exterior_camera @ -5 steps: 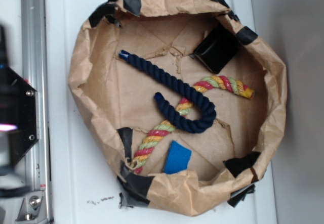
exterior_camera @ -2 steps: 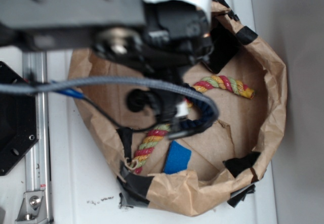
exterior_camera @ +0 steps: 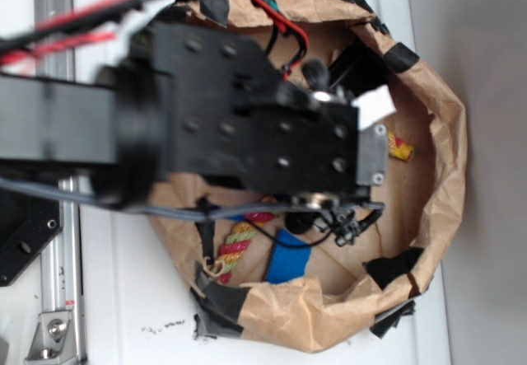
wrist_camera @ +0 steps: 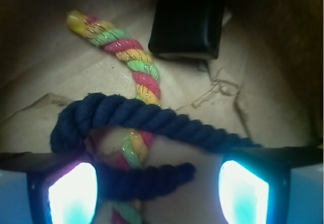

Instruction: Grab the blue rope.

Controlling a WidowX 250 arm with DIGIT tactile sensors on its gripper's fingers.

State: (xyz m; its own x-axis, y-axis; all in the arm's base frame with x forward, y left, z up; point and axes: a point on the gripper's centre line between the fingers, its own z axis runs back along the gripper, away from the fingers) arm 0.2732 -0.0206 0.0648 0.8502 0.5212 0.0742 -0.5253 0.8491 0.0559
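Note:
In the wrist view the blue rope point(wrist_camera: 167, 120) lies in a hook shape on the brown paper, crossing over the red-yellow-green striped rope point(wrist_camera: 131, 64). Its short end point(wrist_camera: 152, 178) lies between my fingers, closer to the right pad than to the left pad. My gripper point(wrist_camera: 157, 188) is open and hangs just above the rope. In the exterior view my arm point(exterior_camera: 247, 126) covers the blue rope and the gripper.
Everything lies inside a crumpled brown paper bag point(exterior_camera: 440, 159) with raised, black-taped walls. A black box point(wrist_camera: 187, 19) sits at the far side near the striped rope's end. A flat bright-blue rectangle point(exterior_camera: 288, 258) lies near the front wall, beside the striped rope point(exterior_camera: 237, 245).
My arm has swung in from the left over the bag and now hides the blue rope and part of the striped rope in the exterior view. The ropes, box and blue rectangle have not moved.

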